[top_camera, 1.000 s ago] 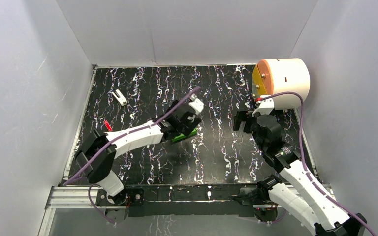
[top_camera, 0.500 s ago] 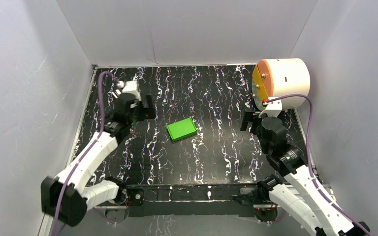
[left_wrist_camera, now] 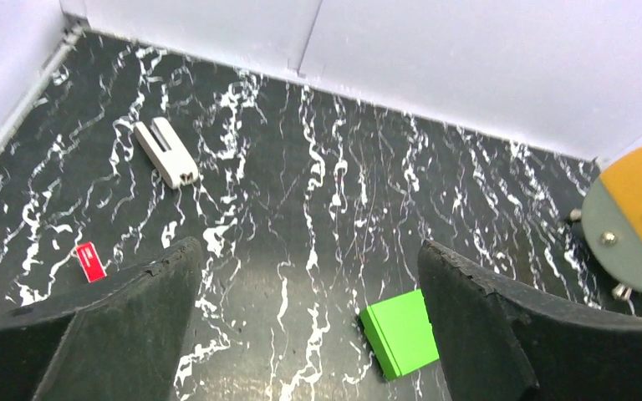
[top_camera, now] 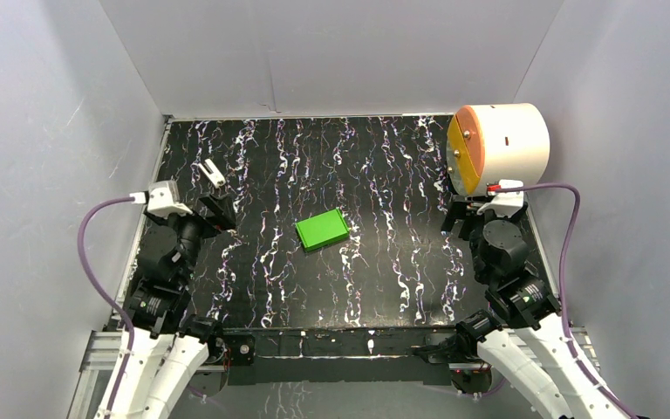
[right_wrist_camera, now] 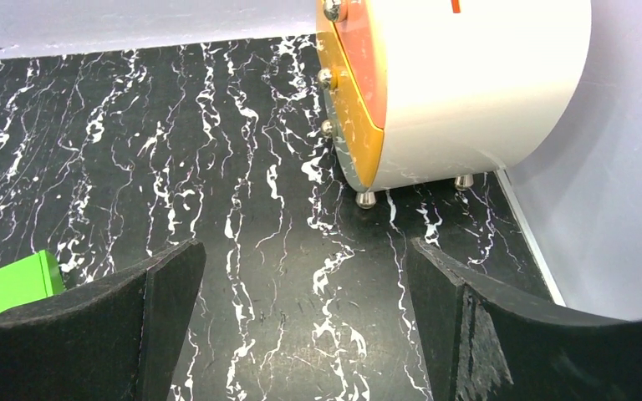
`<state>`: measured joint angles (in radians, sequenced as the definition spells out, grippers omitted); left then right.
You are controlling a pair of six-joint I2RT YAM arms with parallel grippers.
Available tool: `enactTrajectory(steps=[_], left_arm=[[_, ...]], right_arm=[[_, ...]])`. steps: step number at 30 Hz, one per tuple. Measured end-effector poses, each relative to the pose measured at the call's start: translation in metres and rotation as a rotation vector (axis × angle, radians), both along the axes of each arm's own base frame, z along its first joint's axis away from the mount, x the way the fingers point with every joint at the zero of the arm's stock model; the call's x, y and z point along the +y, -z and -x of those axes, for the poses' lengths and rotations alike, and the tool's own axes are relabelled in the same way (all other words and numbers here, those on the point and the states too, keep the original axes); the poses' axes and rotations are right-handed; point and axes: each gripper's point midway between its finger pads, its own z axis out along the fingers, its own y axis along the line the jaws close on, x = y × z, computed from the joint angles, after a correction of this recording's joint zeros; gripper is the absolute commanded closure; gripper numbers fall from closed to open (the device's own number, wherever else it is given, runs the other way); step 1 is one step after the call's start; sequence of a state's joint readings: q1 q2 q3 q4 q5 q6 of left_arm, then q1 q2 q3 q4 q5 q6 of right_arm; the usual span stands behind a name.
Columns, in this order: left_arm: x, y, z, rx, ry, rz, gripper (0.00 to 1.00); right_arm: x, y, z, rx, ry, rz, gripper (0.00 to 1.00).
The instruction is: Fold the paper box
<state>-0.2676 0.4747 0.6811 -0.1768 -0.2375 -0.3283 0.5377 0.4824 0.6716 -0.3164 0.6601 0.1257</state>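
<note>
The paper box point(top_camera: 322, 230) is a small, flat, bright green rectangular box lying by itself in the middle of the black marbled table point(top_camera: 384, 279). My left gripper point(top_camera: 212, 218) hovers at the left side, well apart from the box, open and empty. In the left wrist view the paper box point(left_wrist_camera: 401, 334) shows partly behind the right finger of the left gripper point(left_wrist_camera: 308, 251). My right gripper point(top_camera: 462, 216) is at the right, below the cylinder, open and empty. In the right wrist view the right gripper point(right_wrist_camera: 305, 246) frames bare table, and a corner of the paper box point(right_wrist_camera: 8, 284) peeks out at the far left.
A large white cylinder point(top_camera: 499, 147) with an orange-yellow face stands on small feet at the back right, close to the right gripper. A small white clip-like piece point(top_camera: 213, 173) lies at the back left, and a red tag point(left_wrist_camera: 90, 261) lies nearby. White walls enclose three sides.
The left gripper was over the box a second ago and has pulled back to the left side. The box now lies free. The right arm has drawn back a little to the right.
</note>
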Motion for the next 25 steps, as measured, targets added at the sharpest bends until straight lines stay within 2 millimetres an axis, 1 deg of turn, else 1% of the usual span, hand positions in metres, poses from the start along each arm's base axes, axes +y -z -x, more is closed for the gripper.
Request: enactTrajectory(steps=[2,4,11,25], left_arm=[[0.004,-0.012,0.005,-0.051,-0.014,0.004,0.04],[0.006,-0.014,0.007,-0.072,-0.018,0.003,0.04],[0.006,0.003,0.005,-0.041,-0.018,-0.013,0.04],[0.005,0.002,0.004,-0.044,-0.014,-0.011,0.04]], right_arm=[[-0.002,-0.002,0.001,-0.009,0.008,-0.001,0.01],[-0.004,-0.004,0.001,-0.016,0.017,-0.001,0.01],[-0.008,-0.005,0.002,-0.019,0.034,0.007,0.01],[-0.009,0.0,0.001,-0.013,0.04,0.021,0.01]])
